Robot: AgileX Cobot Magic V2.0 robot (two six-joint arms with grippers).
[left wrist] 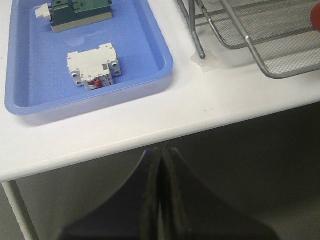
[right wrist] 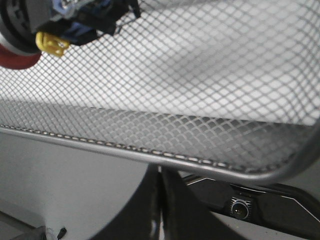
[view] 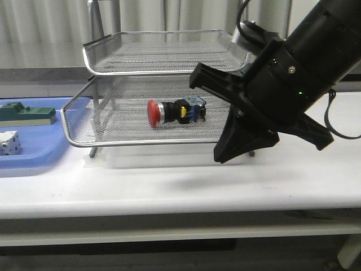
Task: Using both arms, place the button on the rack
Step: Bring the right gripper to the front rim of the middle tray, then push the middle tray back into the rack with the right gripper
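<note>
Tray (view: 34,161) of blue plastic sat far left on the white table (view: 169,186), carrying the green block (view: 25,114) and, nearer the front, the white cube with holes (view: 9,142). Showed both again in the left wrist view: green block (left wrist: 80,12) toward the tray's far end, white cube (left wrist: 94,67) in the middle, blue tray (left wrist: 35,102) close to the table edge. Left gripper (left wrist: 161,200) hung out past that edge with fingers pressed flat together, nothing between them. Rack (view: 163,138) stood mid-table, just beside the tray, mesh tiers stacked one over another. Button (view: 176,111) lay on its side in the lower visible tier, red head pointing left, black body with blue and yellow bits trailing right, free of any gripper. Caught the button (right wrist: 37,32) again on the mesh from the right wrist camera, up against the tier's floor, with the rack (right wrist: 165,157) rim cutting across the shot. Right gripper (view: 223,121) loomed at the rack's right front corner; in the front view its two black fingers looked spread, in the wrist view they met in a tight seam, so could not tell how far open. Held nothing either way.
</note>
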